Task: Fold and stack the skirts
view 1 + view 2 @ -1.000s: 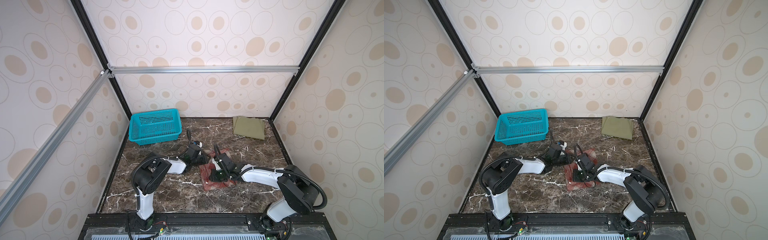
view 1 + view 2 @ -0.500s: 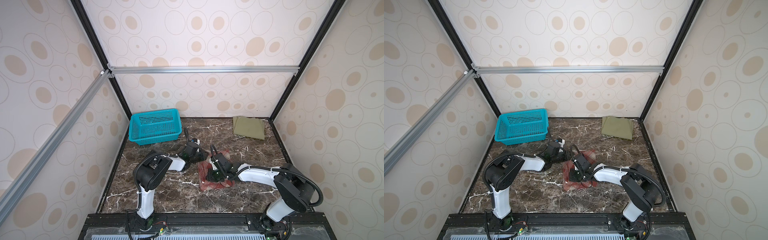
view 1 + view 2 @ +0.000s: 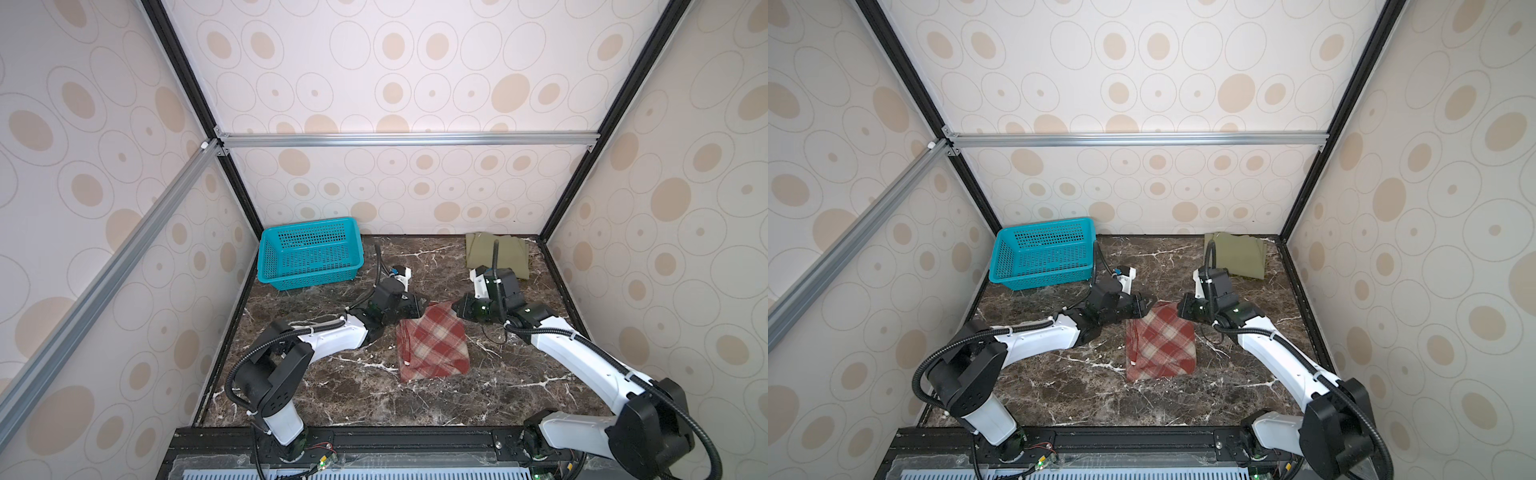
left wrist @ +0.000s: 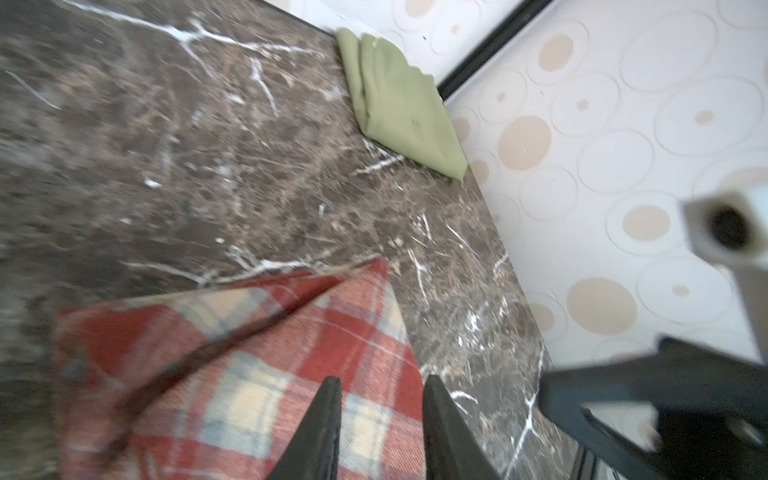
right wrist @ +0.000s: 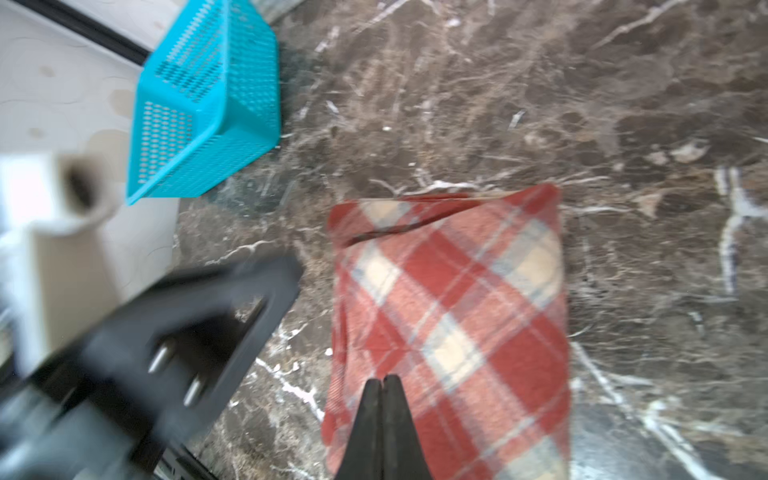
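Stacking stage, by judgement: plaid skirt (image 3: pixel 432 343) folded flat at centre, olive skirt (image 3: pixel 505 255) folded in far right corner, well apart; left gripper (image 4: pixel 380 380) parted above plaid, right gripper (image 5: pixel 383 380) pressed together, empty; next, pinch plaid edge, lift onto olive.

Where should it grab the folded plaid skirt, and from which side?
Best take the plaid skirt by the edge nearest the left arm, where its stacked layers lie open. Come in low from that side and pinch every layer; it lies flat, so a pinch from above might lift only the top one.
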